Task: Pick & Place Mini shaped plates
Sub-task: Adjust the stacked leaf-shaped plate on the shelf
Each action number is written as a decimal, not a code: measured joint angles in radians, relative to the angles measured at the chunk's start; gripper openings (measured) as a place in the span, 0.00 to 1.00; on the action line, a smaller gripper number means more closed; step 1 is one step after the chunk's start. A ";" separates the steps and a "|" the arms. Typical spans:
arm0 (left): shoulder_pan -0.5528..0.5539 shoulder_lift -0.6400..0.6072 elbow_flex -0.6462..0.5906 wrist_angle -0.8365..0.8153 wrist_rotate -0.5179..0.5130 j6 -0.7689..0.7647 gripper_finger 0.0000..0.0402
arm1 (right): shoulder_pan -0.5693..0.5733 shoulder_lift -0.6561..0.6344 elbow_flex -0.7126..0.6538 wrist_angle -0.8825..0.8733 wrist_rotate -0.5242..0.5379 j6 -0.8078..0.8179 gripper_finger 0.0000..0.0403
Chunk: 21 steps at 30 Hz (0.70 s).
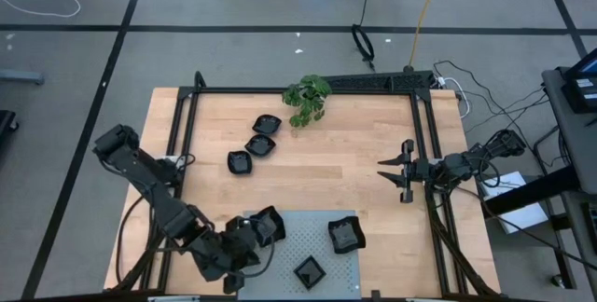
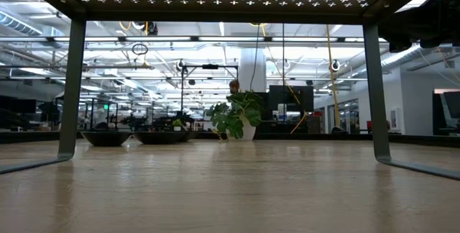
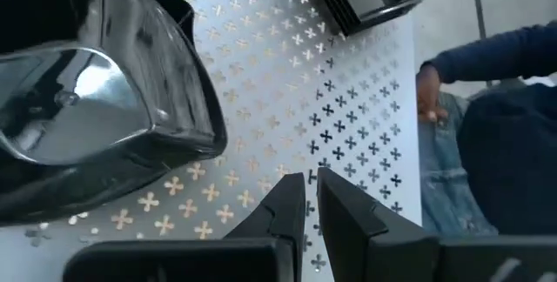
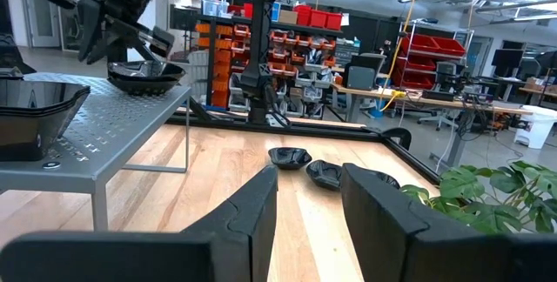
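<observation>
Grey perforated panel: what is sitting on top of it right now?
Three black mini plates sit on the grey perforated panel: one at its left end beside the left gripper, one on the right, one near the front edge. Anything beneath the panel is hidden from above.

Looks like a big open robotics lab or workshop to me: shelving racks (image 4: 287,34) stuffed with red and orange parts bins (image 4: 435,56), workbenches with monitors (image 4: 359,75), exposed ducts and strip lights (image 2: 180,42) overhead, cables (image 1: 508,106) trailing over a grey taped floor (image 1: 233,4).

Wooden table (image 1: 373,181) with three plates (image 1: 254,145), plant (image 1: 307,99), panel (image 1: 322,246)
</observation>
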 joint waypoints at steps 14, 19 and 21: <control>0.015 -0.004 0.000 -0.095 -0.087 -0.016 0.09 | 0.000 0.000 0.000 0.000 0.000 0.000 0.29; 0.033 -0.004 0.000 -0.074 -0.087 0.021 0.09 | 0.000 0.000 0.000 0.000 0.000 0.000 0.29; 0.042 -0.004 0.000 -0.063 -0.087 0.030 0.09 | 0.000 0.000 0.000 0.000 0.000 0.000 0.29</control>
